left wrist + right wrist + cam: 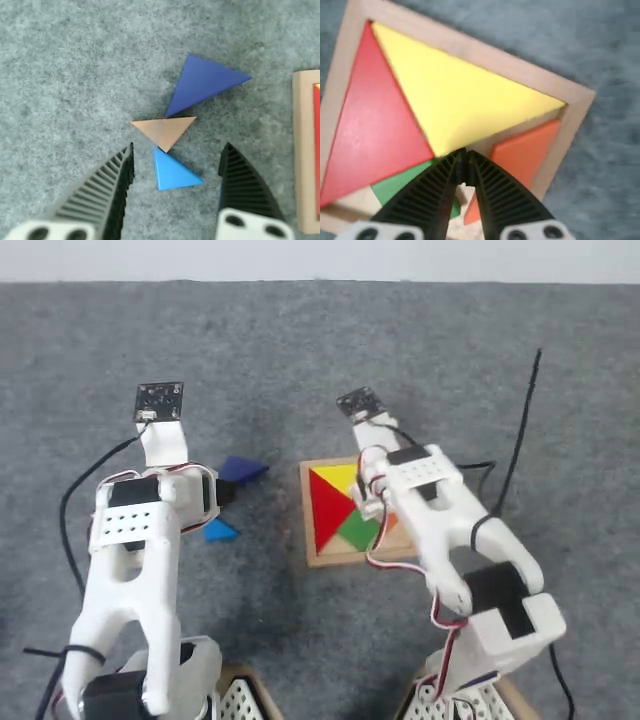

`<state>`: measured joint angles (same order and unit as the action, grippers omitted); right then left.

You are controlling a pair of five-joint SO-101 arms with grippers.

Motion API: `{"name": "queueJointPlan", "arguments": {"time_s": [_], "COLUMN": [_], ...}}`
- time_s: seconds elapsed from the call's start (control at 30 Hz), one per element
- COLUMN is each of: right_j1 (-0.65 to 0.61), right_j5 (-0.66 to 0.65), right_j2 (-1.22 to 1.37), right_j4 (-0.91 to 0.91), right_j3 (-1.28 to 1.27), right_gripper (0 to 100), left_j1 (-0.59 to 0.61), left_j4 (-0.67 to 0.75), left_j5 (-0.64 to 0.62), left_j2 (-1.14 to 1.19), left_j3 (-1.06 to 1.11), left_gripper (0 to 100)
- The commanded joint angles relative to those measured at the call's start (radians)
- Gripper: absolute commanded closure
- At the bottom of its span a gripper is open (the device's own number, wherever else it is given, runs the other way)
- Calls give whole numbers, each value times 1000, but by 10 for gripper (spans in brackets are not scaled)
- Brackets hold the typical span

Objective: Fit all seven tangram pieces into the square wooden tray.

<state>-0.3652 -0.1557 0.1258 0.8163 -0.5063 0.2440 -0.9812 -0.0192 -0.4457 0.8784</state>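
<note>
The square wooden tray (307,515) holds a red triangle (370,125), a large yellow triangle (455,95), a green piece (400,182) and an orange piece (525,155). My right gripper (465,152) is shut with nothing in it, its tips down in the tray where yellow, green and orange meet. On the carpet left of the tray lie a dark blue triangle (202,82), a tan triangle (164,131) and a light blue triangle (172,172), touching in a chain. My left gripper (179,147) is open just above them, with one finger on either side of the light blue triangle.
Grey carpet covers the table. The tray's wooden rim (302,150) lies close beside the loose pieces. A black cable (520,430) trails to the right of the tray. Both arm bases stand at the near edge.
</note>
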Motion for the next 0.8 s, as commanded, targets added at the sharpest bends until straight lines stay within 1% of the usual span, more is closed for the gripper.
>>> {"name": "queueJointPlan", "arguments": {"time_s": [0.0,0.13,0.27,0.37,0.47,0.6,0.77], "right_j1": [54,50,15,-12,-5,25,48], "right_j5": [-17,-11,-8,-6,-6,-11,-17], "right_j2": [2,-7,-42,-119,-226,-389,-535], "right_j4": [-5,-10,12,47,81,142,120], "right_j3": [100,155,198,192,166,44,-226], "right_gripper": [991,991,991,991,991,991,991], "left_j1": [6,5,5,5,3,3,3], "left_j4": [18,18,20,21,21,23,23], "left_j5": [9,9,9,9,9,9,9], "left_j2": [-40,-38,-37,-37,-37,-37,-37], "left_j3": [-8,-7,-7,-7,-7,-7,-7], "left_gripper": [742,742,742,742,742,742,742]}}
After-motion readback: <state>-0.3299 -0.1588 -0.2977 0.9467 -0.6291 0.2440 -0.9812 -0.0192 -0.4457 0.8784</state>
